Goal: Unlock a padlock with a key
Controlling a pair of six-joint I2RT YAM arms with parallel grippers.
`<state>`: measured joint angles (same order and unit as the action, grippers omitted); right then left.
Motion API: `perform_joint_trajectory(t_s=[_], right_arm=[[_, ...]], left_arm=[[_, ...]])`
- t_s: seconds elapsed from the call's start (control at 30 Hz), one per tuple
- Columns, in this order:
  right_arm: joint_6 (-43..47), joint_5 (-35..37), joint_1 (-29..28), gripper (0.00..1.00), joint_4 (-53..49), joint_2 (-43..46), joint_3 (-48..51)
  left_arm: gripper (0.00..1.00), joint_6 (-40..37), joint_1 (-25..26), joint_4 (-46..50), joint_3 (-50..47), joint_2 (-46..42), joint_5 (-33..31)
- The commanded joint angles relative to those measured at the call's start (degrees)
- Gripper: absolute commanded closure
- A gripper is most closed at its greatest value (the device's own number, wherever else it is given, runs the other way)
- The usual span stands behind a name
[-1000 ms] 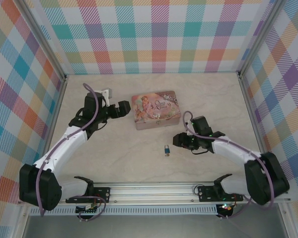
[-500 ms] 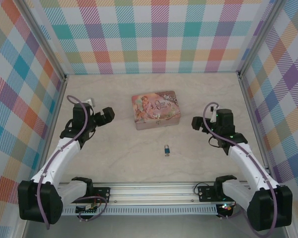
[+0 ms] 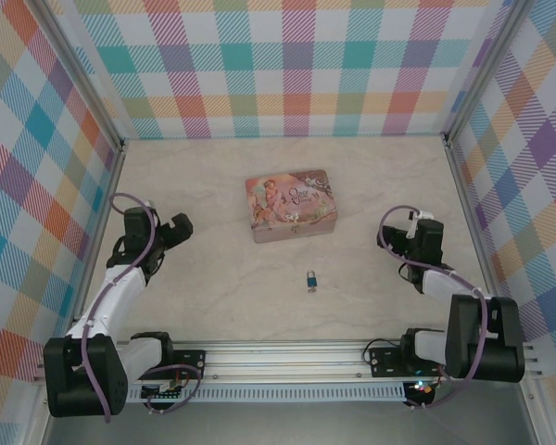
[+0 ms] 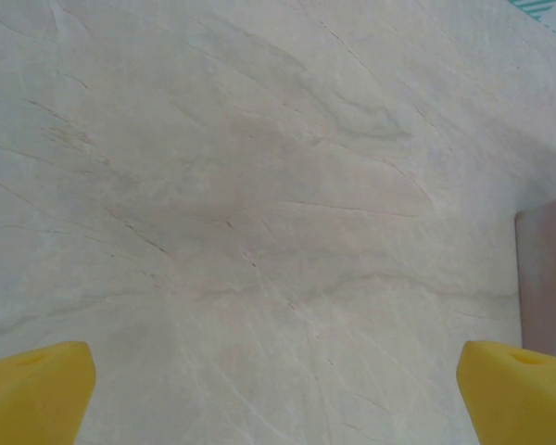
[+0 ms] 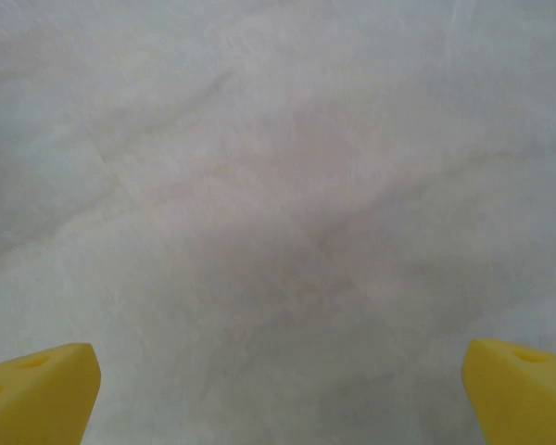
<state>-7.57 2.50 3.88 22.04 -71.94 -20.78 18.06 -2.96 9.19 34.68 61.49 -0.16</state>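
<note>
Two grippers to place first. Hovering at the left side of the table (image 3: 222, 306): left gripper (image 3: 178, 227), jaws spread wide with nothing between. Same reading from its wrist camera, with yellow fingertips (image 4: 37, 394) at the frame's lower corners over bare marbled surface. At the right side: right gripper (image 3: 392, 241), likewise spread wide and empty, yellow pads (image 5: 519, 389) far apart over bare tabletop. Judged as a stand-off posture, well apart from everything, leaving the middle free for the overhead camera.

Between the two arms, lying on the table: padlock (image 3: 310, 278), nearer the front rail than the pink tin (image 3: 292, 204) and touched by neither gripper. Probably lying flat rather than upright, so hard to pinch without a low, careful approach.

Hardest to make out: the key. Possibly the pale silvery speck at the padlock's near end, possibly just the shackle. Cannot tell which, nor whether the shackle is open or closed. Cut off at the left wrist view's right edge: a brownish-pink slab, likely the tin's side.
</note>
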Motion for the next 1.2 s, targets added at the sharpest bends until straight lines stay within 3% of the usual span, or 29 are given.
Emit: perform_joint_trajectory(t_s=[0.0,0.13,0.37,0.57,0.83,1.0,1.13,1.17], right_arm=[[5.0,-4.2,0.6,0.0,16.8,-2.5,0.6],[3.7,-9.3,1.7,0.0,17.9,-5.0,-0.8],[2.5,-13.9,2.0,0.0,41.4,-16.5,5.0],[4.8,-9.6,-0.7,0.0,28.2,-16.0,-1.4],[5.0,-9.1,-1.1,0.0,27.9,-15.9,-1.5],[5.0,-8.8,-1.2,0.0,27.8,-15.9,-1.5],[5.1,-8.5,-1.3,0.0,27.7,-15.9,-1.6],[5.2,-8.5,-1.4,0.0,27.6,-15.9,-1.6]], left_arm=[[0.0,-2.1,-1.5,-3.9,-1.4,1.4,-2.7],[0.0,-2.6,-1.6,-8.2,-3.1,3.7,-3.6],[0.0,-4.5,-1.6,-17.4,-6.5,6.1,-3.2],[0.0,-6.4,-1.6,-27.1,-9.8,7.5,-3.5],[0.0,-12.0,1.0,-48.9,-13.8,16.0,-0.8],[0.0,-16.6,2.6,-56.3,-14.4,20.6,0.2],[0.0,-16.8,2.9,-67.7,-16.5,28.7,0.4],[0.0,-16.8,2.9,-66.2,-15.8,28.3,0.7]])
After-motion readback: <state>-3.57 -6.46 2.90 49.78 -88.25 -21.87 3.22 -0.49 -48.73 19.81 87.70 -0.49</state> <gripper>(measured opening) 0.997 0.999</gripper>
